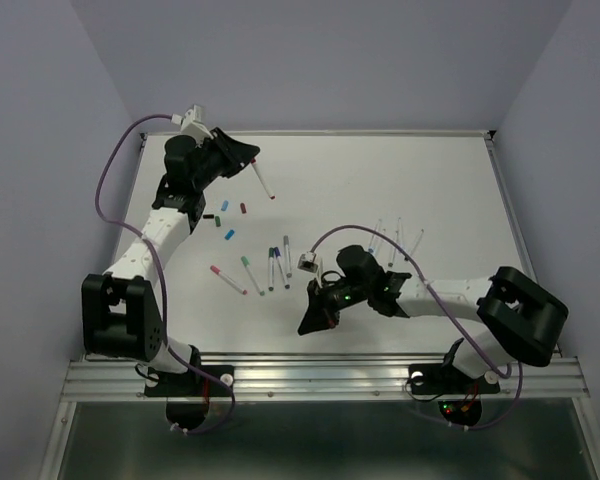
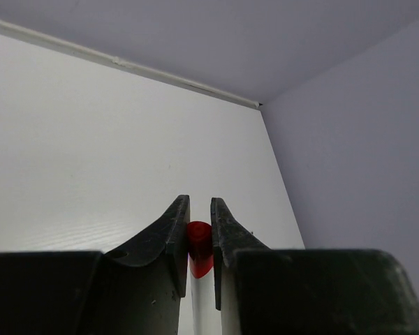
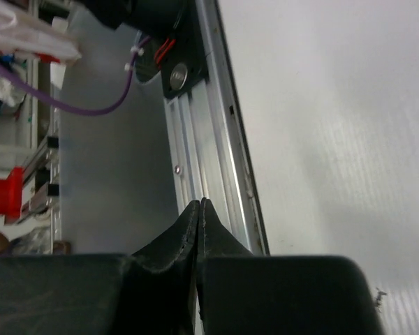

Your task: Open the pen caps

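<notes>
**Left arm holding a red pen up; right arm idling with jaws pressed together**

The left gripper (image 1: 247, 160) (image 2: 199, 209) is clamping a red-ended pen (image 1: 263, 184) (image 2: 199, 252) above the far left of the table (image 1: 400, 180). The white barrel is sticking out past the fingertips, down and to the right. From the wrist view I cannot tell whether the red end is a cap or a bare tip.

Just beside and below it, several loose caps (image 1: 229, 235) are lying scattered. Near the middle, a cluster of pens (image 1: 272, 268) is resting flat, and a second group of pens (image 1: 395, 240) is lying further right.

The right gripper (image 1: 310, 322) (image 3: 199, 207) is hovering near the front rail (image 3: 216, 174), its fingers closed together and grasping nothing.

These pens are probably very light, stiff and slick, and likely to roll. A cap is likely sitting on by friction alone. Pinching the barrel mid-length and the cap across its sides, then pulling straight along the axis, is looking like the safest hold.
</notes>
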Robot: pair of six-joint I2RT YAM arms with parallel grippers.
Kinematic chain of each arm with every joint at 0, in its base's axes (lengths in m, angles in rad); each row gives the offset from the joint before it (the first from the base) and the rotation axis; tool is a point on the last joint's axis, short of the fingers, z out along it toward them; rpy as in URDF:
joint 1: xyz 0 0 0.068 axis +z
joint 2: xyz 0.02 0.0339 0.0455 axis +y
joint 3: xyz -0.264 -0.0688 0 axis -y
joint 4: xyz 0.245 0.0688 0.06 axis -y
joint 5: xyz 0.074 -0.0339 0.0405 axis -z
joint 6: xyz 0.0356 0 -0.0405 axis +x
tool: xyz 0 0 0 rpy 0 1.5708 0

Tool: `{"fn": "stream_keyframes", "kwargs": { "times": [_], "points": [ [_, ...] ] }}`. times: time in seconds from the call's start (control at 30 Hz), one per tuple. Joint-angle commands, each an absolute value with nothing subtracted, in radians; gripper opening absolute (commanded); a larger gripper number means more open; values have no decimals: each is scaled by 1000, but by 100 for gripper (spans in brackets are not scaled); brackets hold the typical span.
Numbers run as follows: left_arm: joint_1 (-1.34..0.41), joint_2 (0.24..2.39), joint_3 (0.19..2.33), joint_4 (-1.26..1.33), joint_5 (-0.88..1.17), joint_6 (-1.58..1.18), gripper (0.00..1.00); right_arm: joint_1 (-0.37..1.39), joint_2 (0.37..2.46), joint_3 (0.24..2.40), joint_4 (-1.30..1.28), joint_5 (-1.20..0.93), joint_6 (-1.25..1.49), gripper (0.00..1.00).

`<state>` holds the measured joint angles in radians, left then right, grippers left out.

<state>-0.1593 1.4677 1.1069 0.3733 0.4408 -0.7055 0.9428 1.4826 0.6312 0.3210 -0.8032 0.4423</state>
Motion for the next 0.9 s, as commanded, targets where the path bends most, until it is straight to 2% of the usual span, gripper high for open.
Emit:
{"fn": "stream_keyframes", "kwargs": {
  "times": [0.0, 0.1, 0.13, 0.2, 0.23, 0.3, 0.37, 0.67, 0.7, 0.73, 0.83, 0.87],
  "points": [
    [-172, 1405, 1069, 430, 436, -719, 0, 925, 1364, 661, 358, -680, 451, 1],
    [-173, 1370, 1029, 431, 452, -729, 0, 901, 1330, 722, 264, -496, 430, 4],
    [-176, 1352, 1002, 437, 468, -733, 0, 885, 1313, 759, 253, -388, 426, 16],
    [-184, 1327, 976, 442, 485, -739, 0, 829, 1304, 787, 250, -324, 428, 25],
    [-189, 1315, 950, 442, 485, -741, 0, 807, 1302, 817, 250, -307, 436, 49],
    [-210, 1275, 911, 442, 477, -747, 0, 766, 1316, 859, 250, -330, 425, 70],
    [-232, 1243, 890, 445, 474, -753, 0, 765, 1333, 925, 249, -322, 404, 77],
    [-336, 1197, 839, 460, 446, -791, 0, 755, 1494, 1130, 236, -351, 347, 77],
    [-340, 1193, 839, 462, 445, -792, 0, 755, 1505, 1155, 235, -347, 345, 70],
    [-347, 1192, 838, 463, 443, -795, 0, 755, 1525, 1166, 236, -351, 342, 57],
    [-350, 1181, 838, 465, 437, -801, 0, 755, 1554, 1184, 236, -366, 356, 34],
    [-350, 1181, 839, 466, 437, -801, 0, 755, 1558, 1181, 236, -367, 360, 29]
  ]
}}
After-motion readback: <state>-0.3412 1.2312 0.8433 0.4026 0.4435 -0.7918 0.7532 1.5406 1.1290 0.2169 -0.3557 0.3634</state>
